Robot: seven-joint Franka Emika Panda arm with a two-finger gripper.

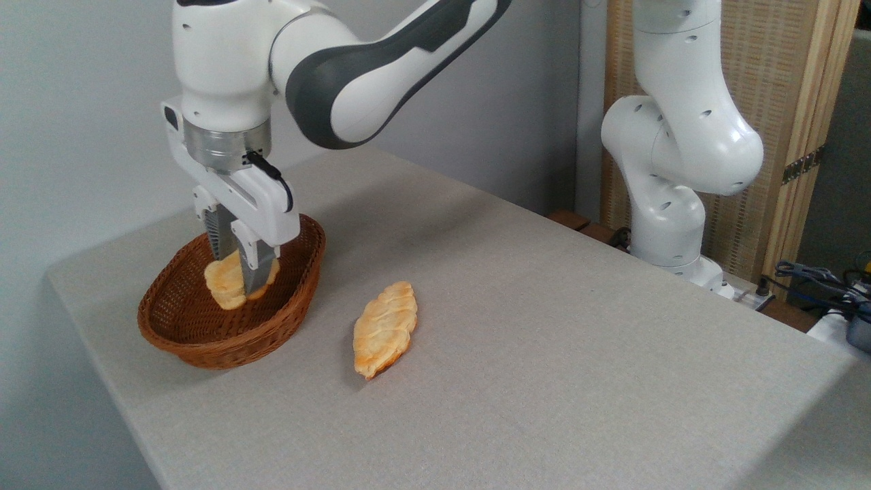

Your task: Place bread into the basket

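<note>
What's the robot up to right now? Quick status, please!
Gripper opening around bread, inside the basket. Bread being released. Croissant-shaped pastry lies on table beside basket, not in the way.

Single camera view. Gripper [237, 269] pointing down inside basket [204, 344], fingers [255, 272] opening to release bread [228, 284]. Bread tilted on edge, over basket interior; contact with basket floor not determinable. Basket at left end of grey worktop [544, 327], near left edge. Ridged croissant-shaped pastry [384, 329] flat on worktop just right of basket, not touching it. Arm base [670, 224] at far right edge of worktop. Cables [827, 282] at far right, beyond worktop. Woven screen [776, 88] behind arm.
</note>
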